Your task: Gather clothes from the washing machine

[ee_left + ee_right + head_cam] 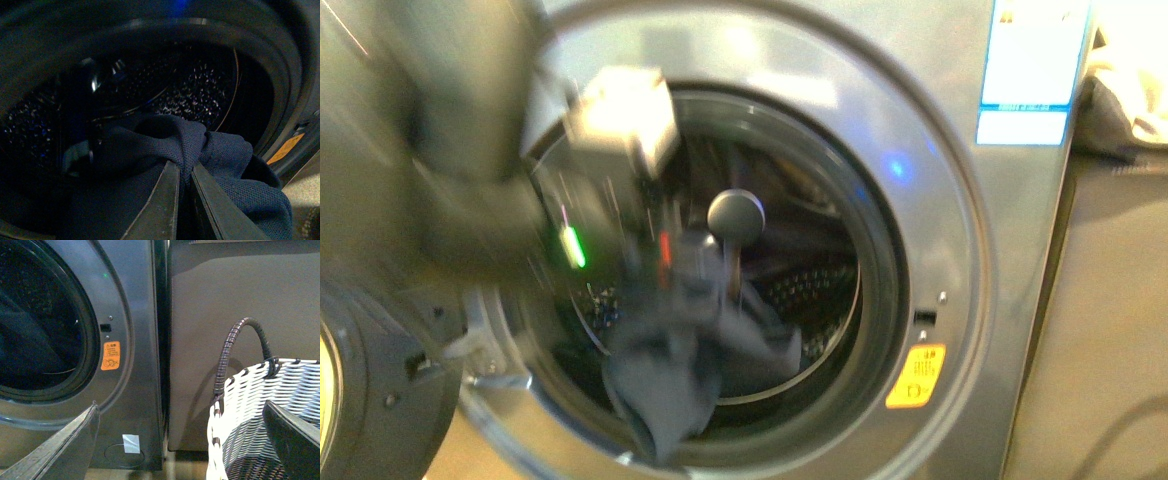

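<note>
Clothes (225, 150) hang pinched by one thin fold in your left hand (185, 166); yank and they could slip into the drum (200, 85).

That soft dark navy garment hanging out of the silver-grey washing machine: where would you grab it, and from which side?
The bunched ridge of the dark navy garment, approached from the front through the open mouth of the silver-grey washing machine. That fold stands proud of the limp cloth, thin enough to pinch; the left gripper is shut on it.
</note>
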`<action>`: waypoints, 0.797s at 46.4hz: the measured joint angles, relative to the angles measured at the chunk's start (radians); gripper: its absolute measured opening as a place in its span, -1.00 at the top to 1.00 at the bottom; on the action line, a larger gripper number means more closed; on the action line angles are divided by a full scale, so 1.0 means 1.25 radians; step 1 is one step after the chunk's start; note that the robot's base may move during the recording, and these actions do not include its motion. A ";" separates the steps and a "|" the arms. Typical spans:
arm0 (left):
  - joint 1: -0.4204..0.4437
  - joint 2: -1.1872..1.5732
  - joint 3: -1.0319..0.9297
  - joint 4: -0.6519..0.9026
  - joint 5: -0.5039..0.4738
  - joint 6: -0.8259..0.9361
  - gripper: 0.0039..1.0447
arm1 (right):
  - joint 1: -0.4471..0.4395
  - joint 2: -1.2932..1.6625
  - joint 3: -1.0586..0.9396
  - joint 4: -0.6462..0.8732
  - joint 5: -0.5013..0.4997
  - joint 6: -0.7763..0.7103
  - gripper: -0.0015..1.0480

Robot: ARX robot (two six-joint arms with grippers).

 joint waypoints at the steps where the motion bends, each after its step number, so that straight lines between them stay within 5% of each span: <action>1: -0.002 -0.007 0.007 -0.007 0.000 0.000 0.90 | 0.000 0.000 0.000 0.000 0.000 0.000 -0.85; 19: -0.079 -0.095 0.152 -0.121 -0.002 0.038 0.90 | 0.000 0.000 0.000 0.000 0.000 0.000 -0.85; 37: -0.184 -0.083 0.482 -0.345 0.007 0.072 0.90 | 0.000 0.000 0.000 0.000 0.000 0.000 -0.85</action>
